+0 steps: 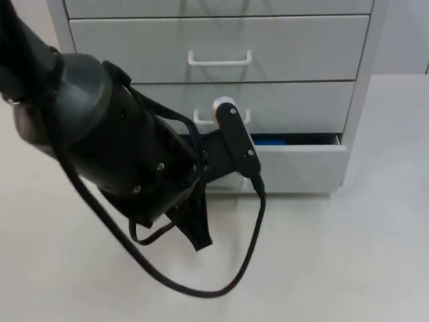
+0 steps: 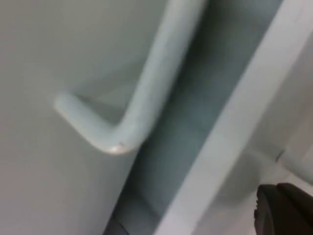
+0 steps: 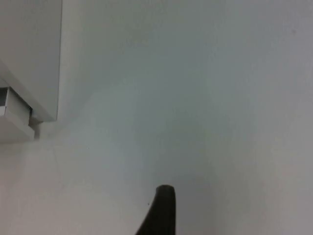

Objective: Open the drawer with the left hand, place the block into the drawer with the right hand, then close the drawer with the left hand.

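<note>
The left arm [image 1: 114, 147] is stretching across the middle of the top view toward the white drawer cabinet [image 1: 362, 80] at the top. The left gripper [image 1: 231, 176] is sitting at the front of the bottom drawer [image 1: 301, 164], which is standing slightly pulled out; its pincer is shut. Something blue [image 1: 271, 140], perhaps the block, is showing in the gap. The left wrist view is looking close onto a white handle [image 2: 142, 98]. The right arm is waiting over the white table [image 3: 195, 98] beside the cabinet's corner, one fingertip [image 3: 161, 213] showing.

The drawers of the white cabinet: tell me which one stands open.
The bottom drawer: its front juts out from the cabinet, with something blue in the gap. The drawer with the handle above sits flush.
</note>
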Action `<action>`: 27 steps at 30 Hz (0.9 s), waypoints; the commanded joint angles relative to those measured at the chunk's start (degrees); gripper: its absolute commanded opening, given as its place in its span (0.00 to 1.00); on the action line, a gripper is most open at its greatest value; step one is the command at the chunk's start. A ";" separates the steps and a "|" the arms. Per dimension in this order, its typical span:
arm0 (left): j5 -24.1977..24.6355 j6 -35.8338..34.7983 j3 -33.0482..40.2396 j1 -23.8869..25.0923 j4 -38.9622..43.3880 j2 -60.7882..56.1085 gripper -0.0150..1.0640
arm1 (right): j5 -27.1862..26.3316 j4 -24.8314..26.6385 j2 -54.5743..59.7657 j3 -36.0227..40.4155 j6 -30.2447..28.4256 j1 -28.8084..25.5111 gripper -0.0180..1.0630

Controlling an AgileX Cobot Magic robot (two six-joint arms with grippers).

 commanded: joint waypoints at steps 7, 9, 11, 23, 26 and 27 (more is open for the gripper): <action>2.34 -3.50 -5.29 3.07 0.83 2.87 0.01 | -3.65 -0.38 -0.25 2.98 0.06 -0.28 0.71; 4.99 -5.57 -6.50 3.07 0.83 2.87 0.01 | -3.83 -0.38 -0.25 3.22 0.06 -0.28 0.71; 5.29 -5.88 -7.54 3.07 0.83 2.87 0.01 | -4.32 -0.38 -0.25 3.34 0.06 -0.28 0.71; 4.60 23.92 -6.47 -0.78 -31.47 -0.96 0.01 | -4.33 -0.95 -0.25 3.34 0.06 -0.28 0.71; 4.56 32.58 -6.47 -1.75 -41.50 -3.67 0.01 | -4.33 -1.08 -0.25 3.34 0.06 -0.28 0.71; 4.56 37.83 -6.47 -2.83 -48.59 -6.30 0.01 | -4.33 -1.08 -0.25 3.34 0.06 -0.28 0.71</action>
